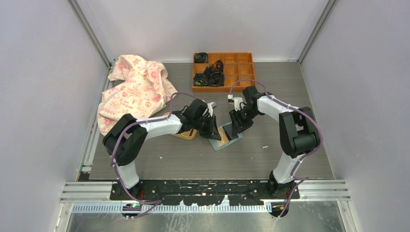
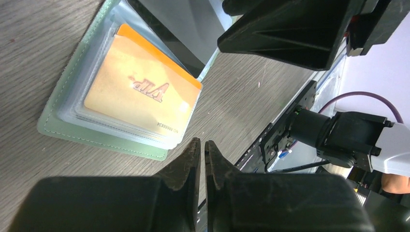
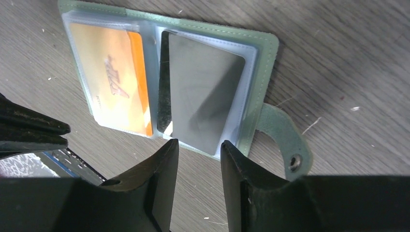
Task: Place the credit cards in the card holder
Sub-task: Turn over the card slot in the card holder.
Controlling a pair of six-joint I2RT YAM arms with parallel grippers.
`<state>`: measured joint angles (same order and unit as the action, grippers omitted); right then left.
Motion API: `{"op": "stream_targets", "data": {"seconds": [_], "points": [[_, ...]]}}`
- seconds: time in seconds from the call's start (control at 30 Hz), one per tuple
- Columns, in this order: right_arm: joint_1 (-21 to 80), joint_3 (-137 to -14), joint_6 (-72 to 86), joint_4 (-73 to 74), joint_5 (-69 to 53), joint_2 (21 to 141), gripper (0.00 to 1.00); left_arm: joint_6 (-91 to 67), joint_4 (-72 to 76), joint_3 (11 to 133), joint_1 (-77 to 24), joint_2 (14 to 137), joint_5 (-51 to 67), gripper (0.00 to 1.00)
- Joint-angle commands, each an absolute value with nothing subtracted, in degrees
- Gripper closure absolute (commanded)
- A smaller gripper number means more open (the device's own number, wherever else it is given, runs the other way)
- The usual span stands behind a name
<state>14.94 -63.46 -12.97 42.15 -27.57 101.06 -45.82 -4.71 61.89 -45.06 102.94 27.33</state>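
The mint-green card holder (image 3: pixel 263 58) lies open and flat on the table, seen also in the overhead view (image 1: pixel 225 136) and the left wrist view (image 2: pixel 63 130). An orange card (image 3: pixel 113 79) sits in its left clear sleeve; a grey card (image 3: pixel 203 96) sits in the right sleeve. The same orange card (image 2: pixel 140 92) shows in the left wrist view. My right gripper (image 3: pixel 199 145) is open just off the holder's near edge, nothing between its fingers. My left gripper (image 2: pixel 203 145) is shut and empty, its tips just beyond the holder's corner.
An orange compartment tray (image 1: pixel 224 71) with dark items stands at the back. A crumpled pink-patterned cloth (image 1: pixel 133 89) lies at the back left. A yellow-orange dish (image 1: pixel 186 133) sits under the left arm. The holder's snap strap (image 3: pixel 285 140) lies beside my right fingers.
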Motion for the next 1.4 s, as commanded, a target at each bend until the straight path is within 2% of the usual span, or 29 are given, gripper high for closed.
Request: {"op": "stream_targets", "data": {"seconds": [0.0,0.4,0.87,1.2,1.37], "points": [[15.07,-66.08,-12.13,42.45,-25.13,101.58,0.56,-43.92,-5.05,61.61,-45.31,102.33,25.79,0.92],[15.04,-68.2,-13.02,45.59,-26.05,105.96,0.53,-42.58,-6.94,61.39,-45.26,104.23,24.32,0.92],[12.61,-68.55,-11.78,47.14,-39.52,104.05,0.69,-42.1,-7.14,61.77,-45.27,106.04,24.34,0.93],[10.07,-68.47,-10.67,47.95,-49.43,105.02,0.69,-41.92,-7.48,62.38,-45.27,105.65,24.25,0.93],[9.97,-68.76,-10.76,48.98,-54.25,107.16,0.69,-42.48,-6.71,62.17,-45.24,104.71,24.21,0.9]]}}
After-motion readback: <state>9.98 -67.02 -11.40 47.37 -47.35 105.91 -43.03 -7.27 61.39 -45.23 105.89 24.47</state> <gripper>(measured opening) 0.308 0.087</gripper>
